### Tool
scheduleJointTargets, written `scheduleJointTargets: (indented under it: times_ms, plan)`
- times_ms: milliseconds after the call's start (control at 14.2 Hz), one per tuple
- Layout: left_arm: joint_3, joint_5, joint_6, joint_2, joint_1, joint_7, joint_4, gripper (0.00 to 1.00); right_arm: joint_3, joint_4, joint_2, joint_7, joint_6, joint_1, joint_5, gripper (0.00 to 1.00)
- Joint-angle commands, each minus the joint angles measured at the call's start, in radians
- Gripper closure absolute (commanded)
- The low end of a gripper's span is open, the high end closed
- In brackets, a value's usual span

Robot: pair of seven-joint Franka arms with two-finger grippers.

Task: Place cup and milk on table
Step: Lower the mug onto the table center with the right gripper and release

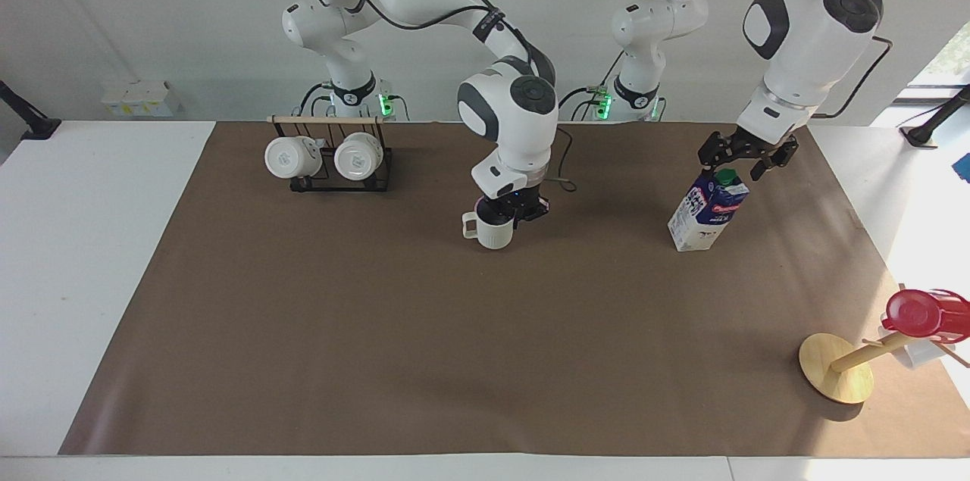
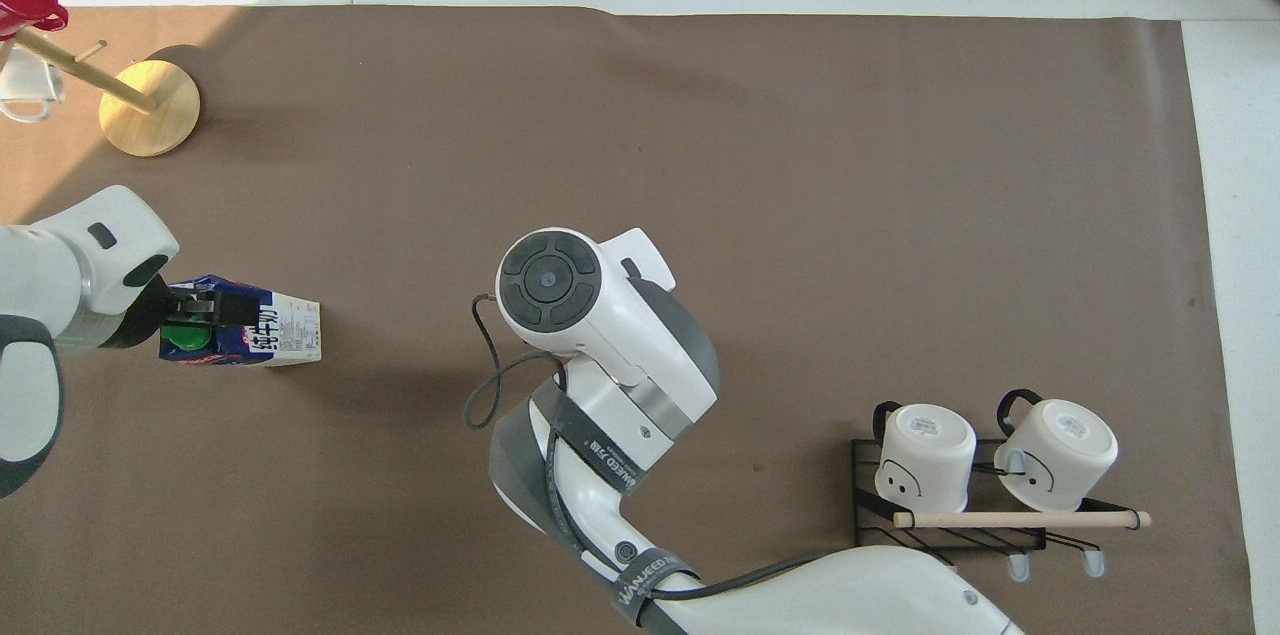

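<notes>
My right gripper [image 1: 509, 208] is shut on the rim of the cream-white ribbed cup [image 1: 492, 229] and holds it upright, low over the middle of the brown paper on the table [image 1: 485, 360], handle toward the right arm's end. I cannot tell whether its base touches the paper. In the overhead view the right arm hides the cup. The milk carton [image 1: 705, 216] stands on the paper toward the left arm's end, and also shows in the overhead view [image 2: 265, 335]. My left gripper [image 1: 746, 155] is open just above the carton's green cap, fingers spread to either side.
A black rack with two white mugs [image 1: 326, 159] stands near the right arm's base, also in the overhead view [image 2: 980, 475]. A wooden peg stand [image 1: 837, 367] with a red cup [image 1: 917, 313] sits at the left arm's end, farther from the robots.
</notes>
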Motion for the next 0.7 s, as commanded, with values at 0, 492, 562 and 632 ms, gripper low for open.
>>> scheduleJointTargets:
  times_ms: [0, 492, 562, 632]
  plan:
    - [0.006, 0.01, 0.029, -0.022, -0.005, 0.025, -0.022, 0.0, 0.0, 0.041, 0.016, 0.038, -0.021, 0.0, -0.017, 1.0]
    - [0.008, 0.015, 0.027, -0.023, 0.009, 0.056, -0.025, 0.22, 0.002, 0.036, 0.031, 0.089, 0.002, 0.018, 0.0, 0.59]
    - [0.008, 0.019, 0.027, -0.022, 0.009, 0.056, -0.022, 0.28, 0.002, 0.035, 0.03, 0.095, 0.01, 0.018, 0.003, 0.47]
    - [0.008, 0.021, 0.026, -0.02, 0.01, 0.056, -0.019, 0.28, 0.002, 0.036, 0.03, 0.095, 0.008, 0.018, 0.002, 0.3]
